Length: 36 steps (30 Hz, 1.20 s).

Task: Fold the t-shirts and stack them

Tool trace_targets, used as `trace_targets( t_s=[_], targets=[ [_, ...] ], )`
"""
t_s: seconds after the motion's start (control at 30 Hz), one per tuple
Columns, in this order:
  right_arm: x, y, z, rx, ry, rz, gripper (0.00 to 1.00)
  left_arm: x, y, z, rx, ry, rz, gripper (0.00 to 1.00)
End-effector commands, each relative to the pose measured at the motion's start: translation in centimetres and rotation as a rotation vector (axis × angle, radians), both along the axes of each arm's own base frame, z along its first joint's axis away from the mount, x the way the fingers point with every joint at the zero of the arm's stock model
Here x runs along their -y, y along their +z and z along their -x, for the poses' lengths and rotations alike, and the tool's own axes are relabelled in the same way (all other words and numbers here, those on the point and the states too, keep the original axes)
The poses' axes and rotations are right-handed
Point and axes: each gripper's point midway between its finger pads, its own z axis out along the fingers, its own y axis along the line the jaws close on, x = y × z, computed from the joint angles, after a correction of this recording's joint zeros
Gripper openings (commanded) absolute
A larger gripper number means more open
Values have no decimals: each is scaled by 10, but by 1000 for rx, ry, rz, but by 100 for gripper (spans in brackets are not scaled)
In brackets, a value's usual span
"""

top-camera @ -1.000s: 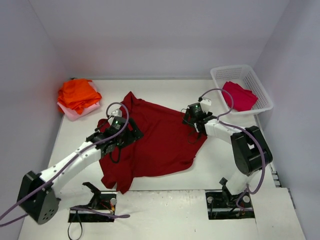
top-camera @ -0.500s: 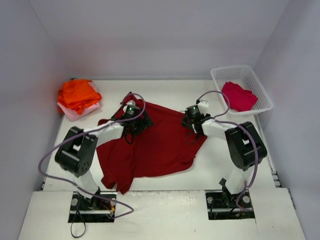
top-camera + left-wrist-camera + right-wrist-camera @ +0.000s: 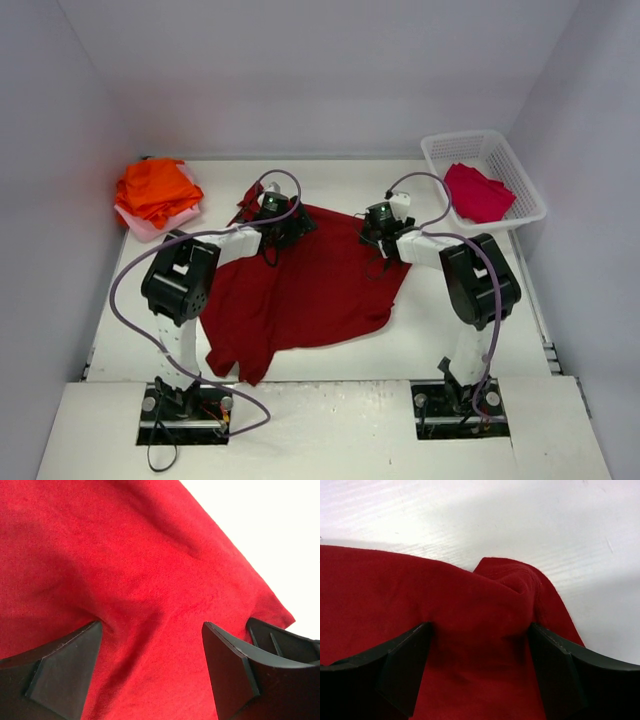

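Observation:
A large dark red t-shirt point(image 3: 310, 290) lies spread out in the middle of the white table point(image 3: 450, 330). My left gripper point(image 3: 287, 228) rests on its far left edge, and my right gripper point(image 3: 374, 228) on its far right corner. In the left wrist view the left gripper point(image 3: 152, 667) is open, its black fingers point(image 3: 65, 672) pressed onto the flat red cloth point(image 3: 125, 555). The right gripper point(image 3: 479, 667) is open too, with a raised fold of the cloth point(image 3: 485, 595) standing between its fingers point(image 3: 555, 672). Bright orange t-shirts point(image 3: 155, 188) lie piled on a pale pink one point(image 3: 150, 226) at the far left.
A white lattice basket point(image 3: 520, 175) stands at the far right with a crimson t-shirt point(image 3: 477, 192) in it. Walls close the table on the left, far and right sides. Both arms reach in from the near edge.
My left arm has swung from the shirt's left side up to its far edge. The right gripper has crept a little farther along the far right corner. Both jaws have kept their width.

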Motion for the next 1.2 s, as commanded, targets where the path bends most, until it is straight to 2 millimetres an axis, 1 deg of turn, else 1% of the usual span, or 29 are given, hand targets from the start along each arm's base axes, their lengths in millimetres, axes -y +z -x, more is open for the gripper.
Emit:
trace_targets(
  t_s=[0.0, 0.13, 0.2, 0.27, 0.3, 0.33, 0.37, 0.43, 0.47, 0.5, 0.53, 0.57, 0.63, 0.67, 0.7, 0.73, 0.8, 0.83, 0.9, 0.93, 0.97, 1.03, 1.07, 1.1, 1.13, 1.17],
  targets=[
    [-5, 5, -19, 28, 27, 9, 74, -3, 20, -23, 80, 15, 25, 76],
    [-15, 7, -28, 47, 65, -12, 74, -14, 7, -30, 65, 50, 32, 76],
    [-23, 10, -35, 57, 101, -26, 74, -20, 2, -29, 56, 62, 34, 76],
    [-27, 11, -40, 63, 121, -27, 74, -26, 1, -32, 58, 77, 40, 76],
    [-31, 7, -41, 54, 139, -30, 74, -29, -1, -31, 54, 84, 41, 76],
    [-36, 10, -45, 63, 152, -34, 74, -30, 0, -32, 57, 87, 45, 76],
    [-39, 6, -46, 56, 160, -36, 74, -34, -2, -32, 53, 94, 44, 76],
    [-50, 8, -48, 61, 186, -52, 74, -38, -2, -31, 49, 99, 47, 76],
    [-59, 6, -46, 58, 206, -53, 74, -41, -2, -30, 48, 106, 47, 76],
    [-59, 5, -48, 58, 206, -53, 74, -42, -1, -31, 48, 110, 51, 76],
    [-69, 7, -48, 67, 224, -48, 74, -44, -3, -29, 44, 113, 52, 76],
    [-73, 4, -48, 64, 233, -39, 74, -46, -3, -29, 45, 115, 53, 76],
    [-85, 8, -47, 73, 248, -11, 75, -51, -3, -28, 42, 124, 59, 76],
    [-85, 8, -47, 71, 245, 6, 75, -53, -2, -28, 43, 126, 62, 76],
    [-84, 9, -44, 59, 241, 28, 75, -53, 1, -28, 47, 126, 64, 76],
    [-82, 18, -43, 71, 231, 44, 76, -55, 2, -28, 49, 127, 65, 76],
    [-76, 28, -37, 63, 222, 58, 76, -57, 8, -29, 63, 131, 67, 76],
    [-71, 47, -37, 93, 205, 59, 76, -58, 10, -29, 64, 134, 69, 76],
    [-59, 59, -28, 81, 188, 87, 77, -60, 15, -31, 73, 137, 71, 76],
    [-54, 80, -26, 114, 174, 86, 77, -61, 17, -32, 77, 138, 73, 76],
    [-42, 85, -21, 110, 151, 117, 77, -60, 21, -33, 83, 139, 79, 76],
    [-33, 102, -16, 129, 133, 116, 77, -59, 24, -33, 85, 138, 89, 76],
    [-26, 118, -12, 150, 119, 108, 77, -58, 25, -33, 83, 139, 95, 76],
    [-22, 121, -7, 150, 116, 112, 77, -57, 29, -34, 90, 137, 103, 76],
    [-18, 135, -3, 174, 106, 106, 77, -57, 31, -33, 90, 135, 107, 76],
    [-10, 134, 6, 146, 89, 130, 77, -56, 35, -32, 95, 136, 113, 76]
  ],
)
